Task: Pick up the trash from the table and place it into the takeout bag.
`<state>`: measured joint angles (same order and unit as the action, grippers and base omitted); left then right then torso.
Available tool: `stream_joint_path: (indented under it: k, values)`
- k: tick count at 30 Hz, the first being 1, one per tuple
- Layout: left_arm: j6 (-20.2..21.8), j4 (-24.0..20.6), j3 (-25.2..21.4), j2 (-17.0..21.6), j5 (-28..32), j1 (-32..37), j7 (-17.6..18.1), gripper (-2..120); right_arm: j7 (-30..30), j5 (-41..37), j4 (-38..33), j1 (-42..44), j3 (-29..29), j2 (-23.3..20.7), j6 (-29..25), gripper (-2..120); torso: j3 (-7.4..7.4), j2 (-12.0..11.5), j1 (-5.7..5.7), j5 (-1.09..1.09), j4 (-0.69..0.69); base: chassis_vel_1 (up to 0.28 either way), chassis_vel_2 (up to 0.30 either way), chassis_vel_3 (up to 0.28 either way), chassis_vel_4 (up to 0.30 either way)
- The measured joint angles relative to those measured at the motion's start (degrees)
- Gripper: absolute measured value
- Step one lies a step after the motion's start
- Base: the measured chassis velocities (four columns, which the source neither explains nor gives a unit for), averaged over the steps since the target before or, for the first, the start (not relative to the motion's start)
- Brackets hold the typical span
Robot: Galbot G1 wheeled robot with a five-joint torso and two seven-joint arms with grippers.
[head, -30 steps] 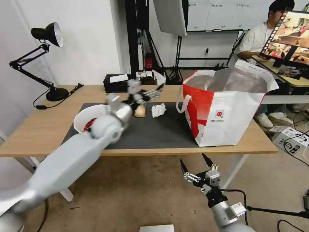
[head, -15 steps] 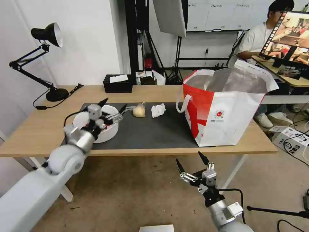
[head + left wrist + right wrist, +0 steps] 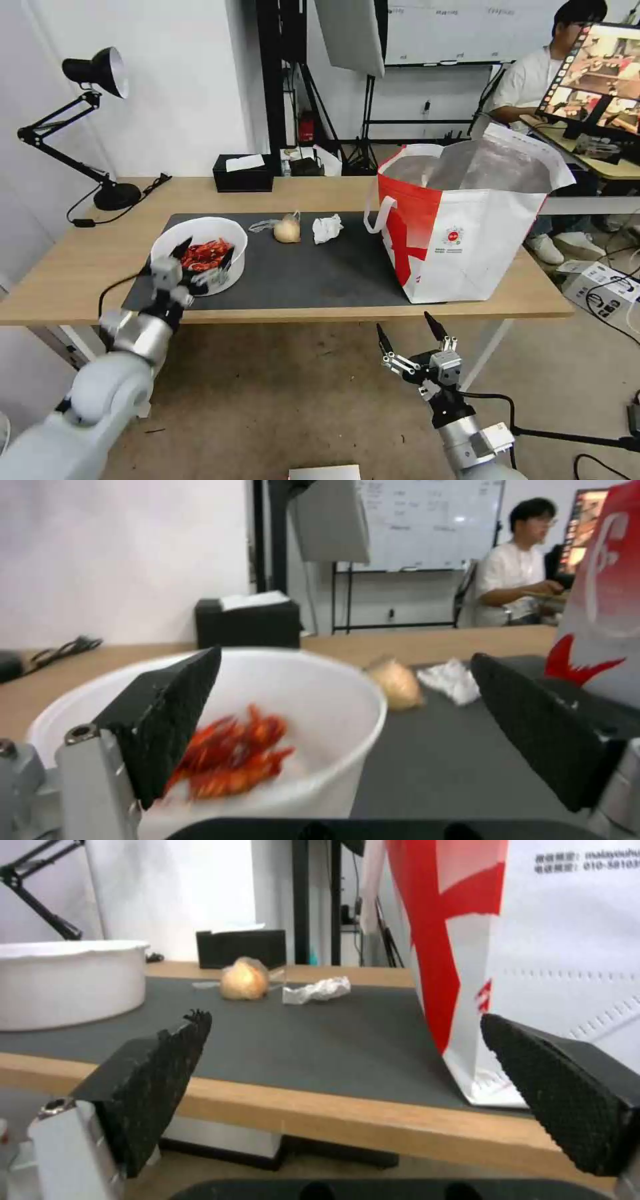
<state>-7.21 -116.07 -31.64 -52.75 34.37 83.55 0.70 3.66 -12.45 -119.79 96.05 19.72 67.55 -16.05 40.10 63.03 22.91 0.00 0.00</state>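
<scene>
On the left of the dark mat stands the white bowl with red crayfish shells in it. My left gripper is open at the bowl's near rim, both fingers over it; the left wrist view shows part of the bowl between the fingers. A bun in clear plastic and a crumpled tissue lie farther back on the mat. At the right end of the table stands the takeout bag, open-topped. Below the table's front edge hangs my right gripper, open and holding nothing.
A black tissue box sits at the table's back edge and a black desk lamp at the far left. A person sits at a desk with a monitor behind the bag. Bare mat lies between the bowl and the bag.
My left arm has swung back from the far side of the mat, over the bowl, and down to the bowl's near rim. The right gripper has hardly moved.
</scene>
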Motion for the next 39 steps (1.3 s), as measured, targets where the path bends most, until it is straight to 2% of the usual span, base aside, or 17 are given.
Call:
stream_joint_path:
  k: [6, 22, 39]
  values:
    - [-2.8, -0.3, -2.8, -5.4, -4.3, 7.8, -1.6, 100, 0.6, 0.1, 1.0, 0.2, -0.1, 0.5, 0.0, 100, 0.00, 0.0, 0.00, 0.00, 0.00, 0.000, 0.000, 0.000, 0.000]
    - [-3.9, 0.9, -4.6, -10.5, -9.0, 14.6, -2.4, 100, 0.5, 0.3, 1.8, 0.8, -0.7, 0.4, 0.5, 100, 0.01, 0.0, 0.00, 0.00, 0.00, 0.000, 0.000, 0.000, 0.000]
    - [-4.6, 1.8, -5.2, -10.8, -9.1, 15.0, -2.8, 100, 0.4, 0.2, 2.1, 0.3, -1.8, 0.2, 1.7, 100, 0.01, 0.0, 0.01, 0.00, -0.01, 0.000, 0.000, 0.000, 0.000]
